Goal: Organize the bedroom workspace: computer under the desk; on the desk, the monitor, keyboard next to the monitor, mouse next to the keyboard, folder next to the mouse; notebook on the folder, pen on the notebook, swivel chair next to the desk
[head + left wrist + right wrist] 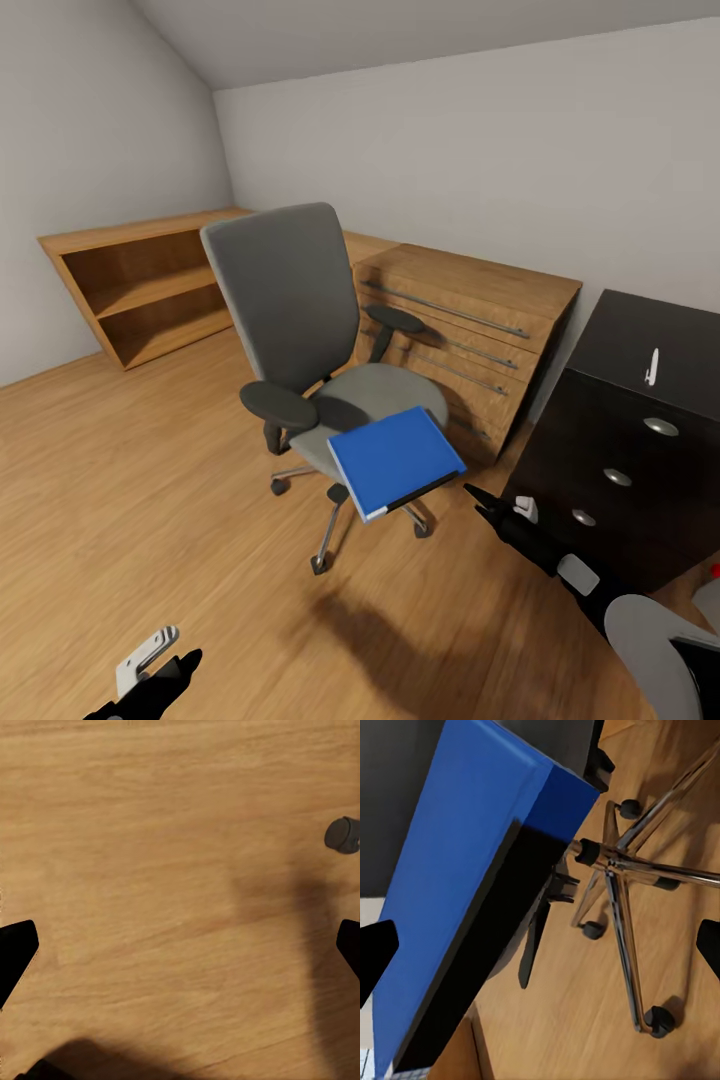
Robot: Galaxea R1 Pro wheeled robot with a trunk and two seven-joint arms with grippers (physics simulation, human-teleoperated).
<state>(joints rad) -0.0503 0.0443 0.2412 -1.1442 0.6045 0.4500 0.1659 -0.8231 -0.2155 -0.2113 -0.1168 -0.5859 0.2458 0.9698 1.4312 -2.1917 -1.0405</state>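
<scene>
Risk first: left gripper [160, 665] hangs low at 7 o'clock over bare wood floor [120, 480], fingers wide apart w/ nothing between, so no trouble there. Right gripper [478, 500] sits at approx 4 o'clock, tip just beside the folder's near-right corner; its wrist view has fingers spread wide, holding nothing. Folder [395, 458] lies flat on the front of the swivel chair [290, 300] seat, overhanging the edge toward the robot. If the gripper nudges that corner instead of straddling the edge, folder prob slides off to the floor, or the chair rolls away on its casters. Folder's long axis runs roughly 7-to-1 o'clock, dark spine edge on the 4 o'clock side, that edge nearest. Farther at 2 o'clock, the pen [652, 366] lies on the black worktop [640, 330].
</scene>
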